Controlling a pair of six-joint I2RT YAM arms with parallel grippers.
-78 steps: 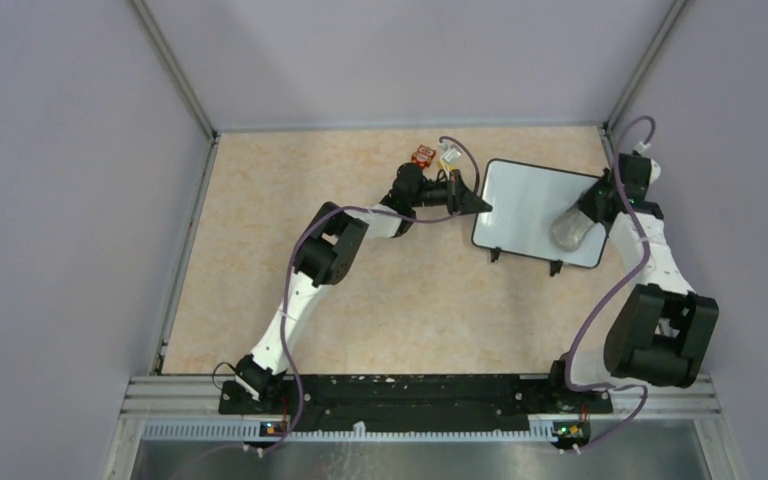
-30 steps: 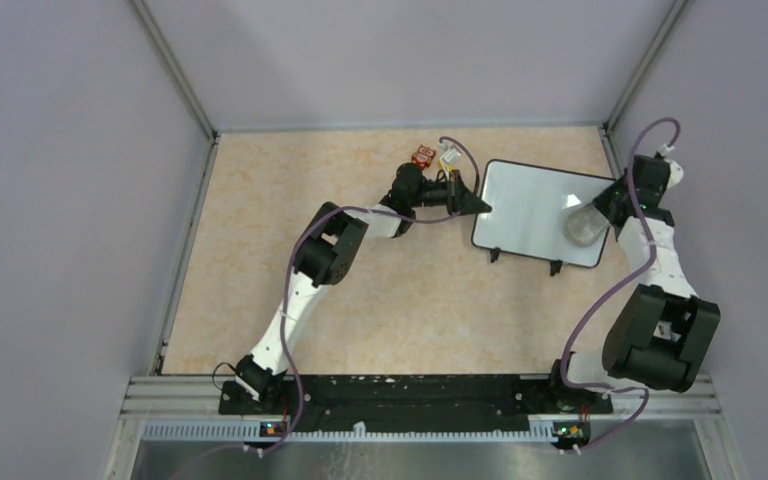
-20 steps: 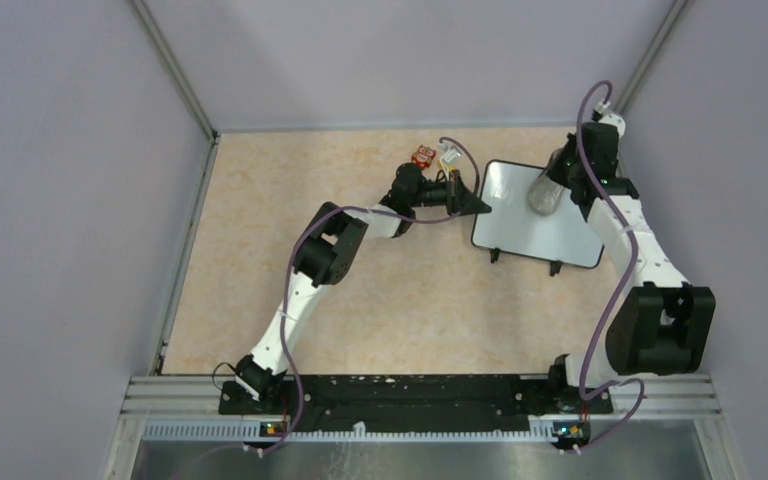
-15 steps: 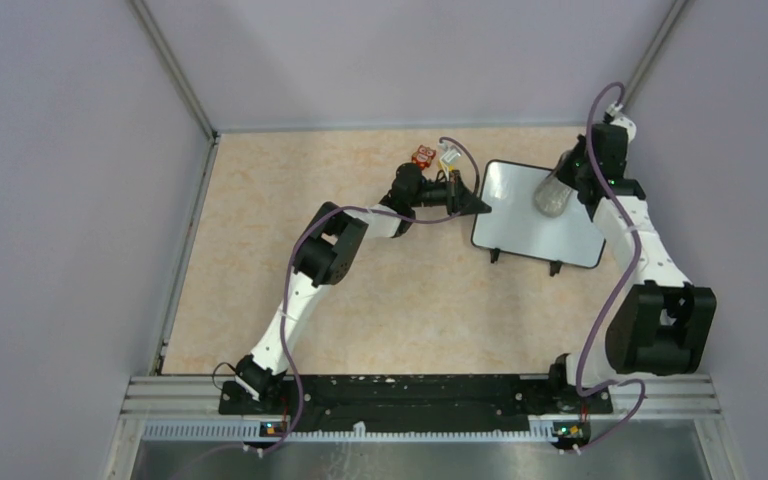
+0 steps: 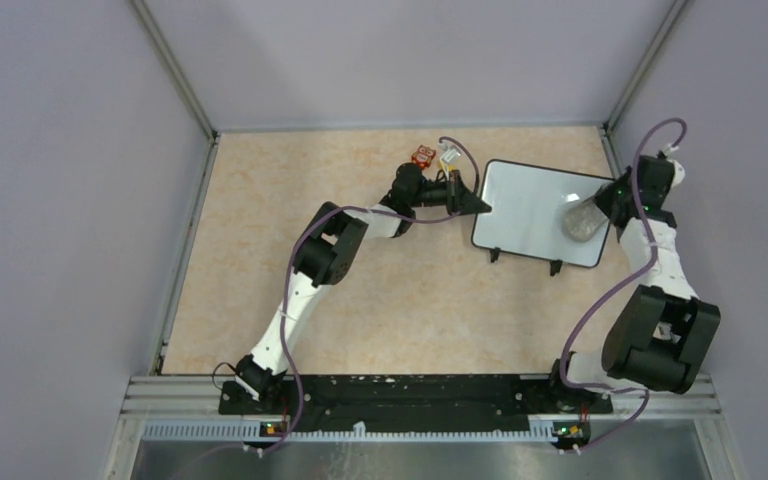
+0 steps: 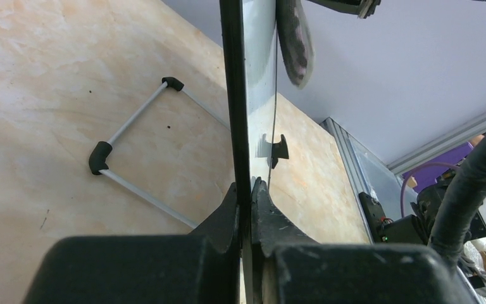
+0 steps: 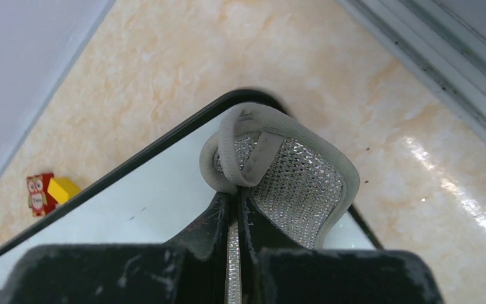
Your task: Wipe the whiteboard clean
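Whiteboard sits at the desk's far right; I have my left hand clamped on its left edge and my right hand pinching a grey cloth at its right end.

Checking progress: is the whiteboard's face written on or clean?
Clean as far as visible: the whiteboard shows no writing from above; the cloth in the right gripper hides one patch.
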